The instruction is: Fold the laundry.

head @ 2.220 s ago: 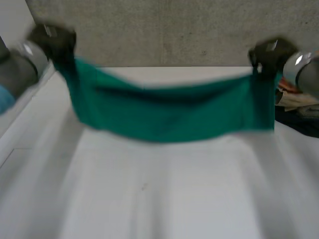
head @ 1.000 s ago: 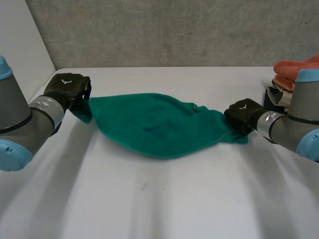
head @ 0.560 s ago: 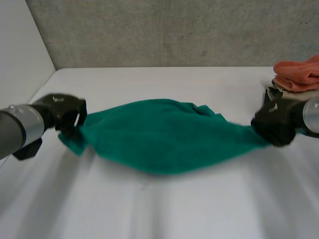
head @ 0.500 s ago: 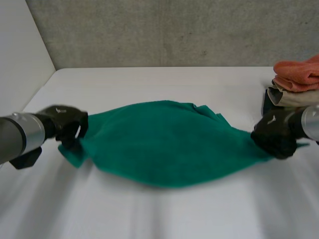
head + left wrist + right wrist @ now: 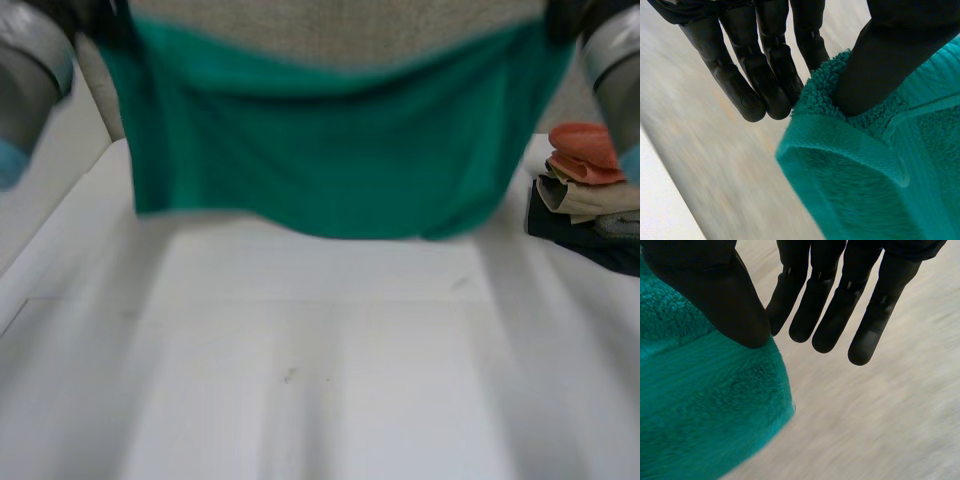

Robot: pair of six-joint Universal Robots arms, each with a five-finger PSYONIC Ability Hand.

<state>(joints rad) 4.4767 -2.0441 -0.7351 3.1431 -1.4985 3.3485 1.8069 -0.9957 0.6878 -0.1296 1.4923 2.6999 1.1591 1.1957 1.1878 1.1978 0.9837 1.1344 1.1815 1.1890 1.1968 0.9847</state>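
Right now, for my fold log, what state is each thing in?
green towel: held up, stretched wide between both hands, hanging down.
left hand: shut on one top corner of the towel, thumb against straight fingers.
right hand: shut on the other top corner, the same pinch.
stack of cloths: lying at the right edge of the table, orange one on top.
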